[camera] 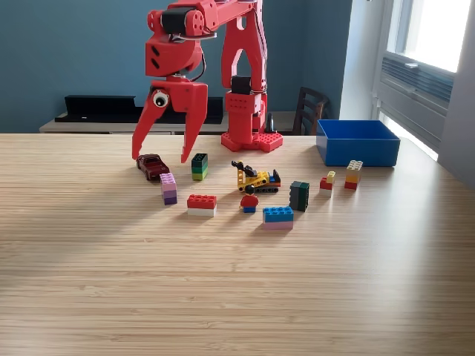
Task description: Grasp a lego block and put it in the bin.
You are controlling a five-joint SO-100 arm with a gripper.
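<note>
The red printed arm's jaws (159,159) hang spread wide and empty, tips near the small dark-red toy car (153,166); the low-walled blue plastic bin (358,142) sits well apart at the exterior view's right.

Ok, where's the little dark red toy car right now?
In the exterior view the dark red toy car sits left of centre on the table, just under the open gripper, with the purple block beside it.

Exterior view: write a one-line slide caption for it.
Red arm's open gripper hovers above a dark red toy car, lego blocks scattered across the wooden table, blue bin at the view's right.
</note>
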